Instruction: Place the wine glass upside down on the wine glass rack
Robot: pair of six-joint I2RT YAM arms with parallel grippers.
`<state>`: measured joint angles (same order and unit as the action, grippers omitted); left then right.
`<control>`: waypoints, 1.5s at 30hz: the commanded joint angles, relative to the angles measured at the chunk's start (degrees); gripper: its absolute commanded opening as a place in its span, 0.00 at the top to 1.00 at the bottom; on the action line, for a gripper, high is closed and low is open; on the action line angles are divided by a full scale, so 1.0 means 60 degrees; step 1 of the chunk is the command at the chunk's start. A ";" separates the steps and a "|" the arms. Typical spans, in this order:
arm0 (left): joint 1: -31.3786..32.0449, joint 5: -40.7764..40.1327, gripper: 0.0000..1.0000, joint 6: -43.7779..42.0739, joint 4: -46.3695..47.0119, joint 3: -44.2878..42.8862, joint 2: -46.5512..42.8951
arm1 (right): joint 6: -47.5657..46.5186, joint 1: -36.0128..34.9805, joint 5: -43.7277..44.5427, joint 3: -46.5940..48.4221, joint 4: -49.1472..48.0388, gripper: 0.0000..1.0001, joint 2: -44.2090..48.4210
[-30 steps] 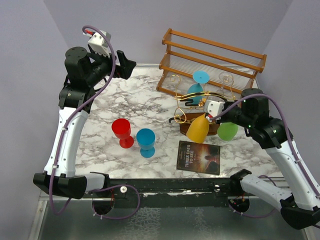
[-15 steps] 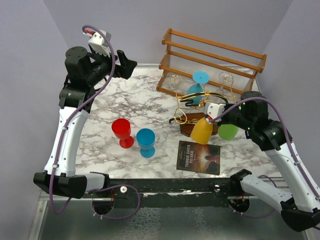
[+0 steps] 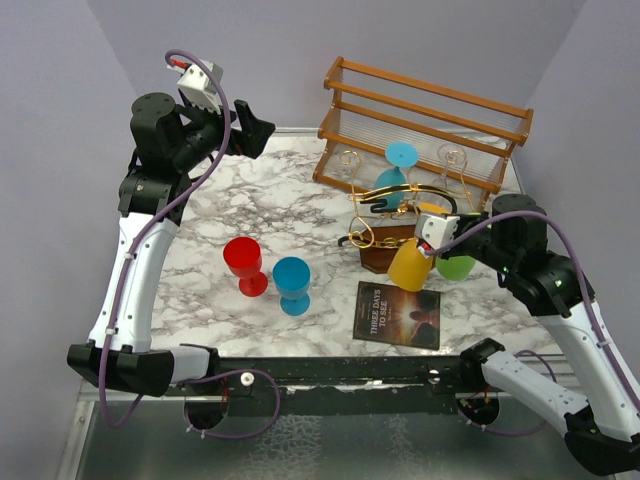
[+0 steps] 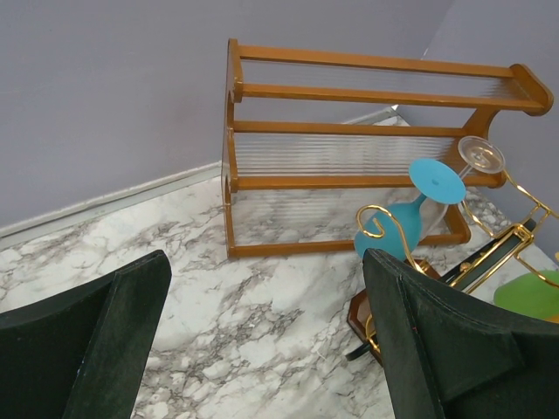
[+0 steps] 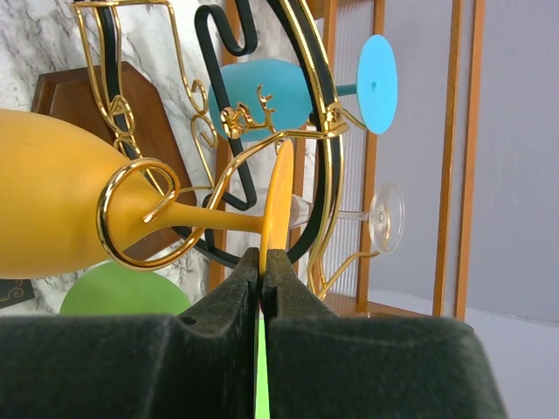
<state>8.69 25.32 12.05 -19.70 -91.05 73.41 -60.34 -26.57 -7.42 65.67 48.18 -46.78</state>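
Clamping the glass's (image 5: pixel 52 201) foot in my right hand (image 5: pixel 260 262), I see its stem crosswise to my fingers (image 5: pixel 223 301), behind the rack's (image 5: pixel 148 105) gold loop.

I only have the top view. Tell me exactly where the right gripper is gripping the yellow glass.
Observer: The right wrist view shows the right gripper shut on the foot rim of the yellow glass.
Operator: Report the stem.
Observer: It lies sideways, crossing a curled gold loop of the wine glass rack.
Operator: Check the left gripper.
Observer: The left wrist view shows the left gripper open and empty.
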 commanded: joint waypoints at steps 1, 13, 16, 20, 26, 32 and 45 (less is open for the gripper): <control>-0.0056 0.0238 0.05 -0.0064 0.0323 -0.0021 -0.0010 | -0.0213 -0.0036 0.0147 -0.0262 -0.0119 0.99 0.0266; -0.0055 0.0098 0.05 -0.0326 0.0300 0.0027 0.0125 | -0.0562 -0.0040 -0.0863 -0.0290 0.0305 0.99 0.0631; -0.0056 0.0022 0.05 -0.0403 0.0269 0.0035 0.0167 | -0.0592 -0.0040 -0.1121 -0.0266 0.0375 0.99 0.0654; -0.0049 0.0028 0.05 -0.0454 0.0289 0.0130 0.0167 | -0.0606 -0.0040 -0.1458 -0.0172 0.0418 0.99 0.0594; -0.0064 0.0043 0.05 -0.0446 0.0288 0.0110 0.0163 | -0.0668 -0.0040 -0.1531 -0.0029 0.0400 0.99 0.0448; -0.0063 0.0125 0.05 -0.0466 0.0299 0.0037 0.0183 | -0.0725 -0.0033 -0.1454 0.0058 0.0565 0.99 0.0518; -0.0065 0.0036 0.05 -0.0535 0.0260 -0.0011 0.0294 | -0.0784 -0.0040 -0.1778 0.0131 0.0828 0.99 0.0757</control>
<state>8.62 25.30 9.54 -19.66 -90.39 74.85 -64.79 -26.57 -14.79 64.51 52.97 -42.96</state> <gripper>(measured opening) 0.947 0.019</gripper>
